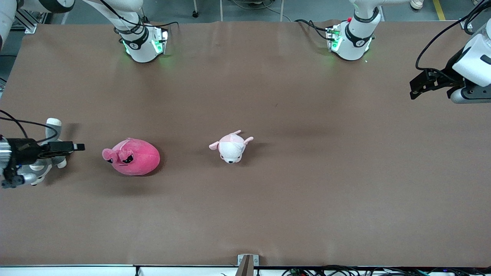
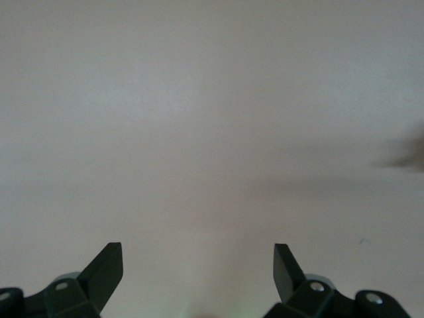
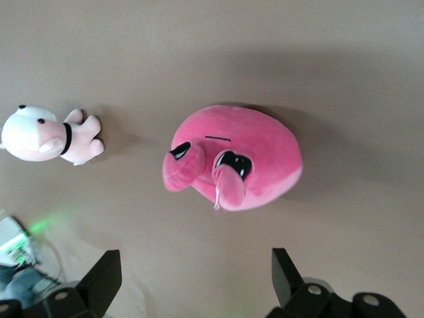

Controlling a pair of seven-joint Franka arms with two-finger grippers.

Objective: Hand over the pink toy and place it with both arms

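The pink toy [image 1: 131,157] lies on the brown table [image 1: 268,214] toward the right arm's end, its face toward the front camera. It also shows in the right wrist view [image 3: 232,159]. My right gripper [image 1: 78,147] hangs open and empty beside the toy, apart from it, over a grey-and-white plush dog; its jaws stand wide in the right wrist view [image 3: 192,271]. My left gripper [image 1: 417,87] waits open and empty in the air over the left arm's end of the table. The left wrist view [image 2: 199,268] shows only bare table between its jaws.
A smaller pale pink-and-white plush animal [image 1: 231,147] lies near the table's middle and shows in the right wrist view [image 3: 46,136]. The grey-and-white plush dog [image 1: 53,124] lies partly hidden under my right gripper. The arm bases [image 1: 142,44] [image 1: 351,40] stand at the table's back edge.
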